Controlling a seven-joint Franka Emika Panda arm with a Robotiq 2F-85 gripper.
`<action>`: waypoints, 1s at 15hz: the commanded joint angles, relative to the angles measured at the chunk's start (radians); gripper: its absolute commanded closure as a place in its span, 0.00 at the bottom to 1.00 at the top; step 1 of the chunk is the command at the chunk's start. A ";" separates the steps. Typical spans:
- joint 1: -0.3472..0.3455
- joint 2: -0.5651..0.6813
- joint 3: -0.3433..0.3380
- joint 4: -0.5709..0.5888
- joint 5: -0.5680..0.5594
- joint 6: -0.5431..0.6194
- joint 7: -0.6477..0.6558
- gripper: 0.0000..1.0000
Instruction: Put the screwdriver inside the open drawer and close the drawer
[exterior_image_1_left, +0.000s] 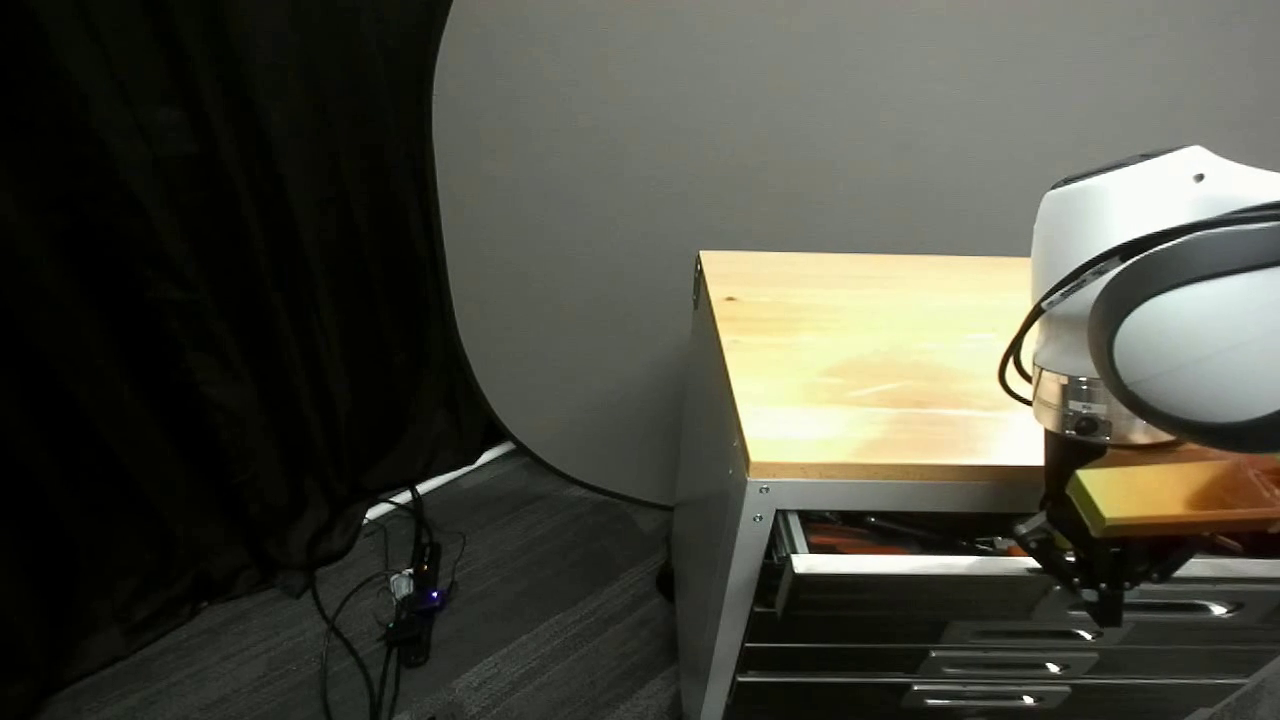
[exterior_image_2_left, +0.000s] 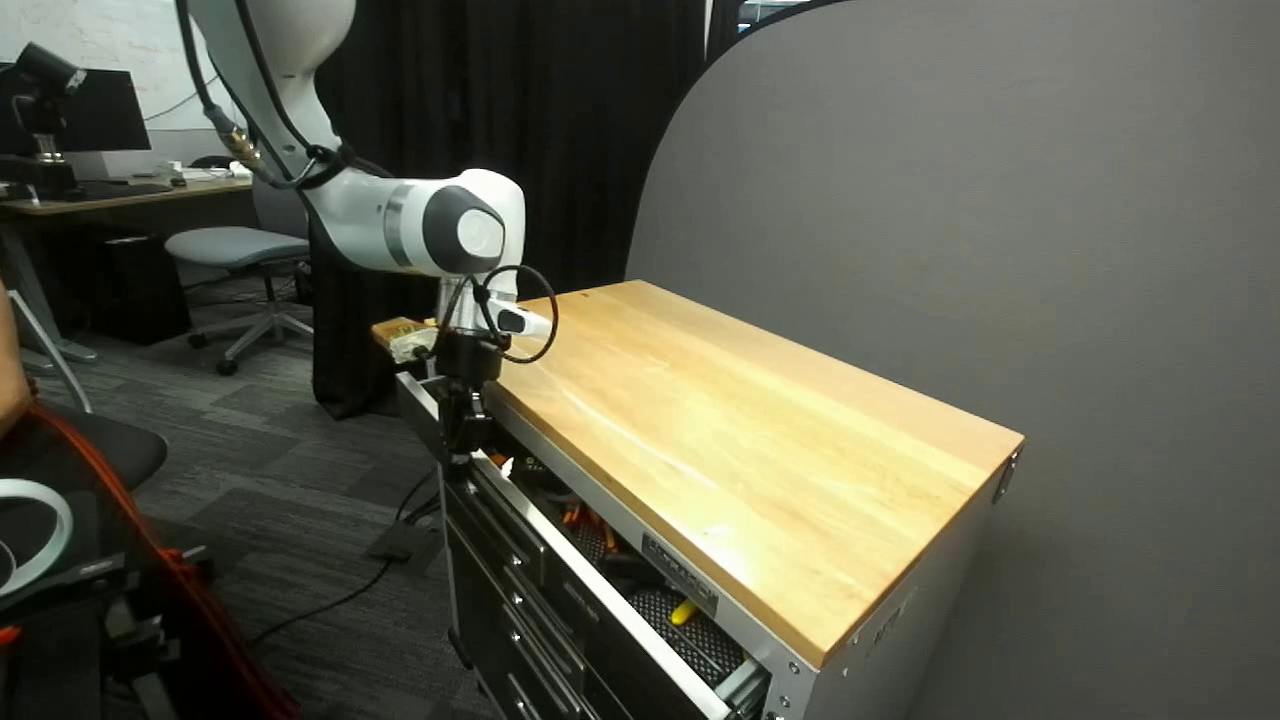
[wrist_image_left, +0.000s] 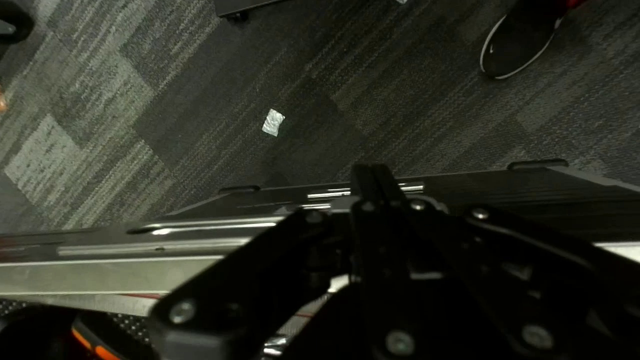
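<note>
Saw gripper (wrist_image_left: 371, 175) closed, apparently empty, in front of the open drawer (exterior_image_1_left: 900, 566), contact unclear; I figured a slow, square push near mid-width would seat it cleanly.

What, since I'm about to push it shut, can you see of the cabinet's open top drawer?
The top drawer is wide, shallow, roughly level and pulled out, apparently metal, pale-rimmed and dark-fronted, with a bright bar handle. A dark textured liner shows inside, beneath orange items and a yellow item. The closed tool hangs at its front; contact is unclear.
</note>
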 joint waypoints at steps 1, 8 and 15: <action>0.014 0.044 0.001 0.048 -0.040 0.054 -0.099 0.93; 0.039 0.042 -0.018 0.039 -0.175 0.214 -0.199 0.93; 0.050 0.012 -0.046 -0.037 -0.189 0.408 -0.204 0.88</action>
